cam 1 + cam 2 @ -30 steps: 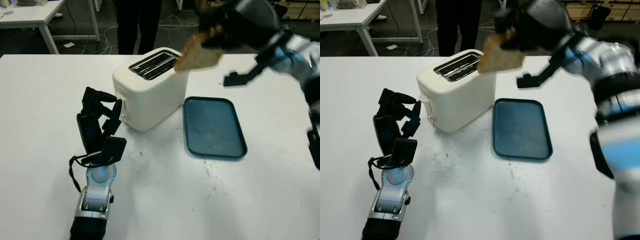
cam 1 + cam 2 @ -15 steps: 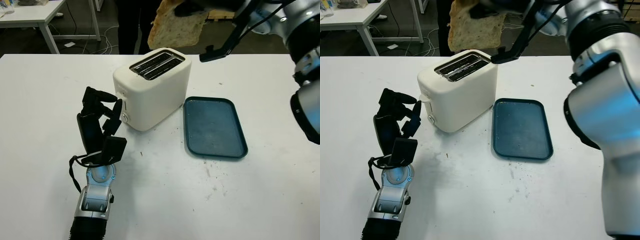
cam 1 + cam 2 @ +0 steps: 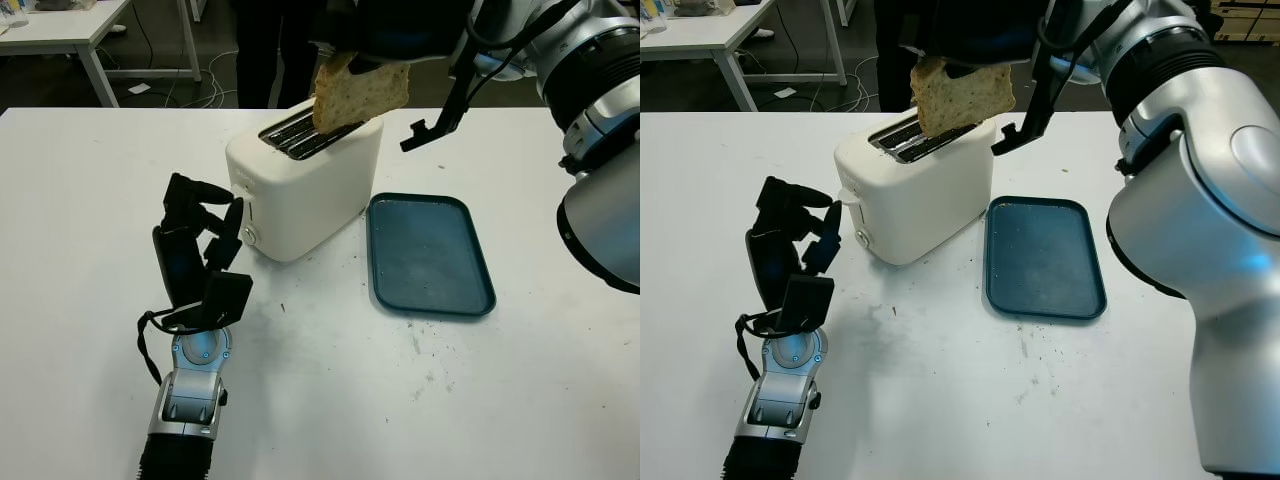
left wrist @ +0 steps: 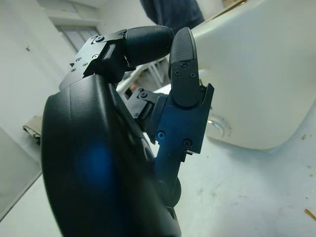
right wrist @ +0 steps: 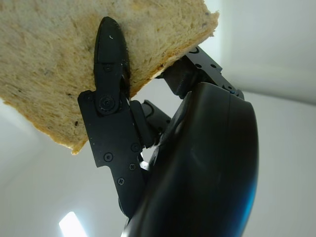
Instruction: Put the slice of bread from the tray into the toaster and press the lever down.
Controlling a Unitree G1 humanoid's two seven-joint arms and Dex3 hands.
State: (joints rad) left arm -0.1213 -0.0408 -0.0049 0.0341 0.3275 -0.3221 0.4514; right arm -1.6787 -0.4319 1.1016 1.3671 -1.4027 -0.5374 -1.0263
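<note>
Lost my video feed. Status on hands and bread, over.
Right hand shut on bread slice, held over toaster slots, not in yet. Left hand idle above table beside toaster, curled. Tray bare. Nothing blocking slots.

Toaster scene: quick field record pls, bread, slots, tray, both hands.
bread: slice of bread held upright over the toaster, lower edge at the slots, not yet dropped in
slots: two, on top of the toaster, near one seen bare
tray: blue tray beside the toaster, nothing on it
right hand: right hand above the toaster, gripping the slice's top
left hand: left hand above the table by the toaster's lever side, fingers curled, holding nothing
lever: not yet pressed
</note>
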